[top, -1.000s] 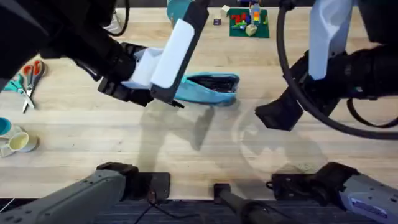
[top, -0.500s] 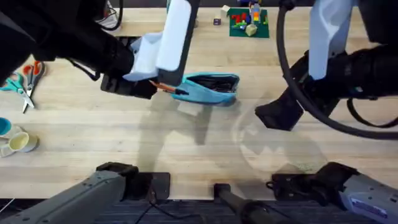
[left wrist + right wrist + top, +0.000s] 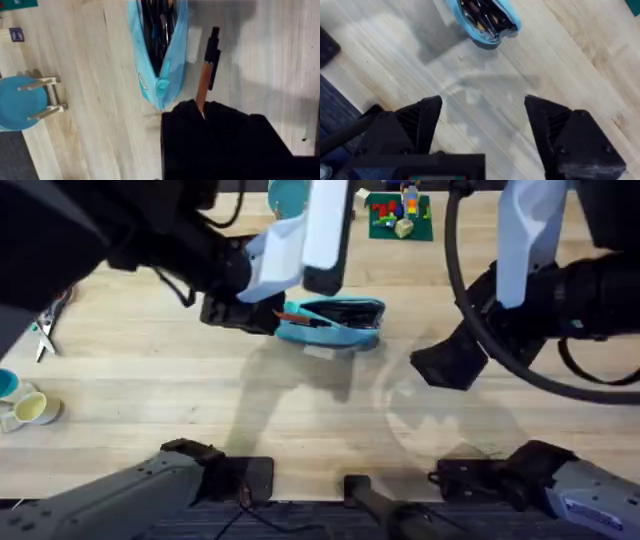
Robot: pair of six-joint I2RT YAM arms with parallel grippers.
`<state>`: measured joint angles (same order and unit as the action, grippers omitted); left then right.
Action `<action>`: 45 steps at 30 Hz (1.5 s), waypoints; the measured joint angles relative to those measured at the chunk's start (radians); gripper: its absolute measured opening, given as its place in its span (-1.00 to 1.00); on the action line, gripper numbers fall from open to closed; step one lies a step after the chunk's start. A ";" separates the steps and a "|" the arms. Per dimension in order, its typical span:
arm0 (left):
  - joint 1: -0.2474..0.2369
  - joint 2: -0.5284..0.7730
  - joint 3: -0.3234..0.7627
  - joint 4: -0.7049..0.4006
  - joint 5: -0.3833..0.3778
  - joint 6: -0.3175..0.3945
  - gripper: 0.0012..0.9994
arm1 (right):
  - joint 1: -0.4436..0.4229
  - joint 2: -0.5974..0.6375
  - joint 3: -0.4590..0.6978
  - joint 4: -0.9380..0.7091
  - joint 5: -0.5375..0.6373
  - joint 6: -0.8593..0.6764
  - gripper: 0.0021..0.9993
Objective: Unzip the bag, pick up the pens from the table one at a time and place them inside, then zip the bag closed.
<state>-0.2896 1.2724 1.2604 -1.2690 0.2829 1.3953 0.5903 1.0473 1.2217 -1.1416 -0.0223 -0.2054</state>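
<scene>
The light blue bag (image 3: 340, 325) lies unzipped in the middle of the table (image 3: 150, 370), dark pens showing inside. My left gripper (image 3: 262, 317) hovers at the bag's left end, shut on an orange pen (image 3: 305, 321) with a dark tip. In the left wrist view the pen (image 3: 204, 77) sticks out from my gripper (image 3: 202, 109) alongside the open bag (image 3: 167, 70), over the table rather than over the opening. My right gripper (image 3: 448, 367) hangs open to the right of the bag. The right wrist view shows its jaws (image 3: 482, 125) wide apart above bare wood, the bag (image 3: 482, 20) farther off.
Orange-handled scissors (image 3: 45, 330) and small cups (image 3: 28, 408) sit at the left edge. A teal round stand (image 3: 290, 195) and a green plate of toy bricks (image 3: 400, 215) are at the back. Bare wood lies in front of the bag.
My left gripper has carried the orange pen to the right, from left of the bag to its left end. The right arm has not moved.
</scene>
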 joint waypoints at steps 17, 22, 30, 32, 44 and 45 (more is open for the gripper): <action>-0.140 0.289 0.237 -0.021 0.009 -0.093 -0.92 | 0.000 0.000 0.000 0.000 0.000 0.000 1.00; -0.176 0.354 0.263 -0.021 0.010 -0.112 -0.92 | 0.000 0.000 0.000 0.000 0.000 0.000 0.99; -0.199 0.414 0.265 -0.011 0.010 -0.119 -0.92 | 0.000 0.000 0.000 0.000 0.000 0.000 1.00; -0.199 0.432 0.265 0.002 0.010 -0.120 -0.91 | 0.000 0.000 0.000 0.000 0.000 0.000 1.00; -0.202 0.502 0.265 0.066 0.010 -0.121 -0.91 | 0.000 0.000 0.000 0.000 0.000 0.000 1.00; -0.204 0.504 0.265 0.070 0.010 -0.121 -0.91 | 0.000 0.000 0.000 0.000 0.000 0.000 1.00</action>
<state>-0.4937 1.7762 1.5253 -1.1993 0.2928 1.2743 0.5903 1.0473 1.2217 -1.1416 -0.0223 -0.2054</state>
